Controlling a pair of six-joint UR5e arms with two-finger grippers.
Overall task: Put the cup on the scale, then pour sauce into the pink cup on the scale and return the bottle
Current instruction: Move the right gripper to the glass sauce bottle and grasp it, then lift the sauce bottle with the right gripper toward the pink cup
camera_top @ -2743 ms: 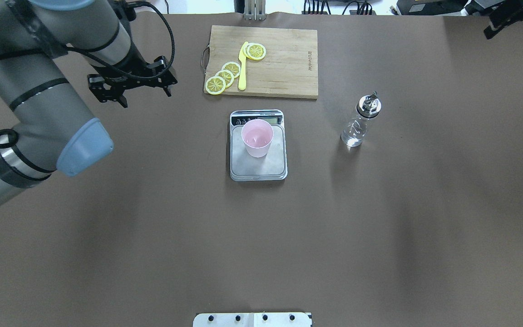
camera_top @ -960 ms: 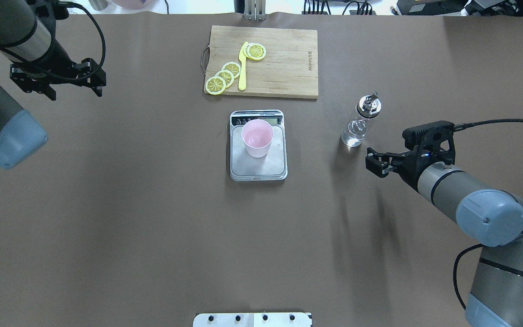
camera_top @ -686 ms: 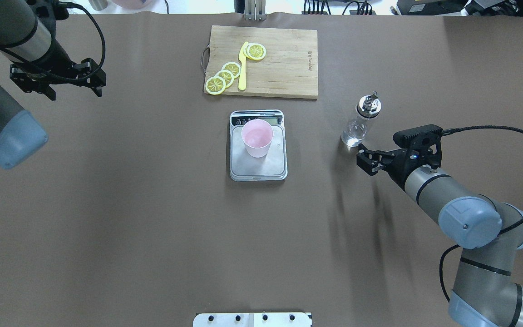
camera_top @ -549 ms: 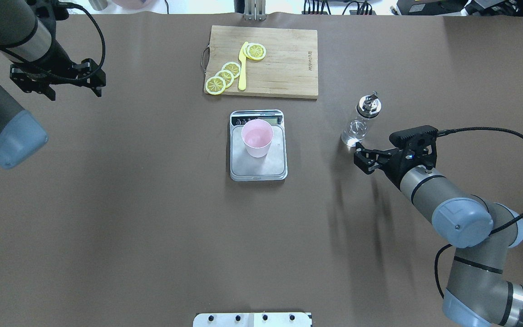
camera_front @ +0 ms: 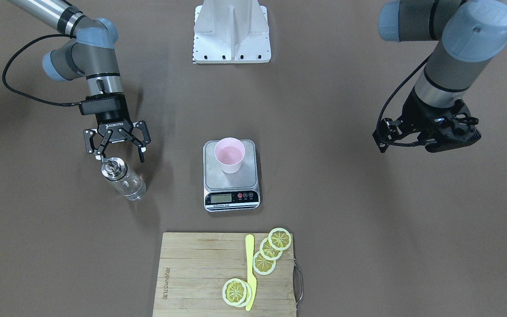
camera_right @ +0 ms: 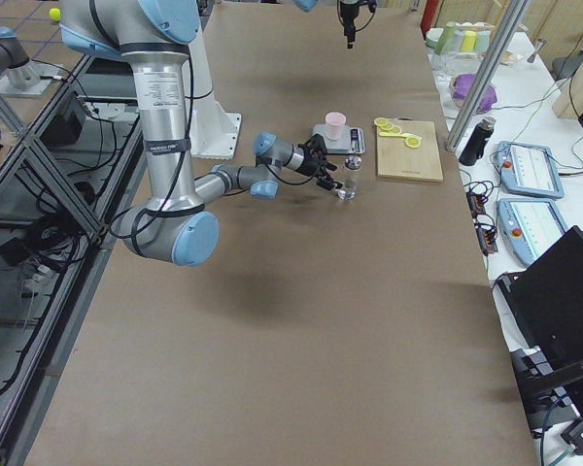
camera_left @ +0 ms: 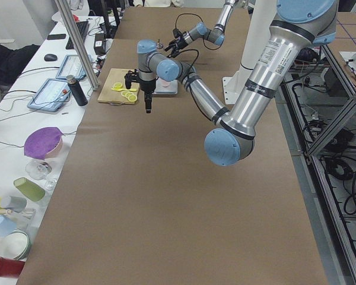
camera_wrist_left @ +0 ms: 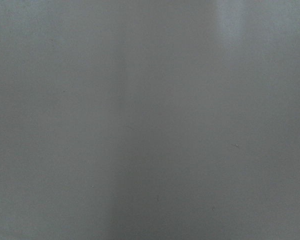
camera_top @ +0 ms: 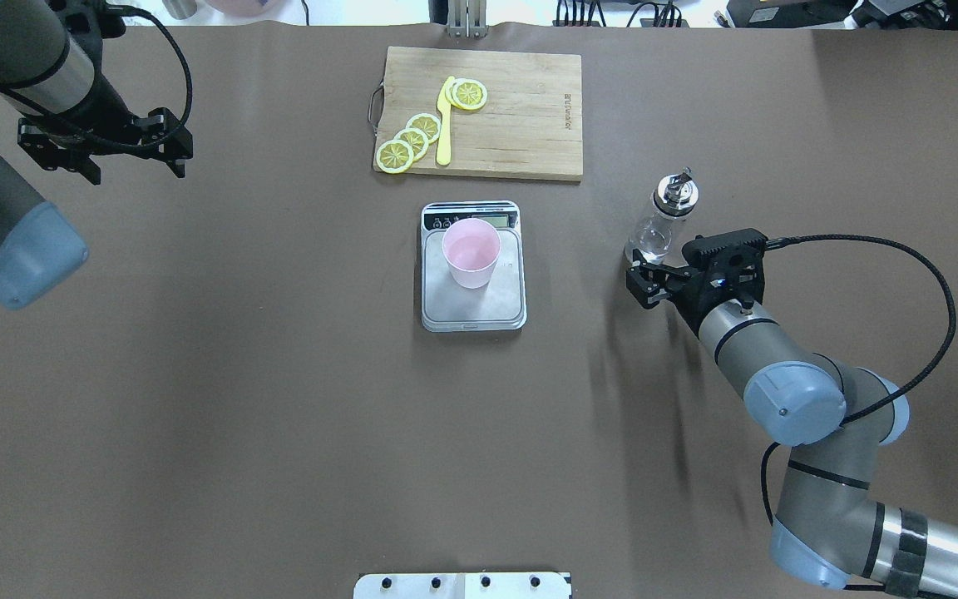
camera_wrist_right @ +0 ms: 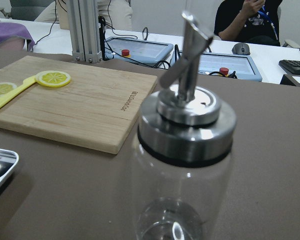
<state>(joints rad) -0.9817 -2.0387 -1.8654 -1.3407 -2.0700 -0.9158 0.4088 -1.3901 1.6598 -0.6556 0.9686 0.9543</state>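
While cup (camera_front: 229, 155) sits on scale (camera_front: 211, 177), right pincer (camera_front: 115, 155) has advanced to bottle (camera_front: 126, 183), jaws spread, seemingly not gripping.

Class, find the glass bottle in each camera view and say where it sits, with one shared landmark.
Front-facing: bottle left of centre.
Overhead: right of centre.
Exterior left: too small to tell.
Exterior right: upper middle.
Left wrist: not in it.
Right wrist: fills the centre.
Landmark: the wooden cutting board, missing only from left wrist.
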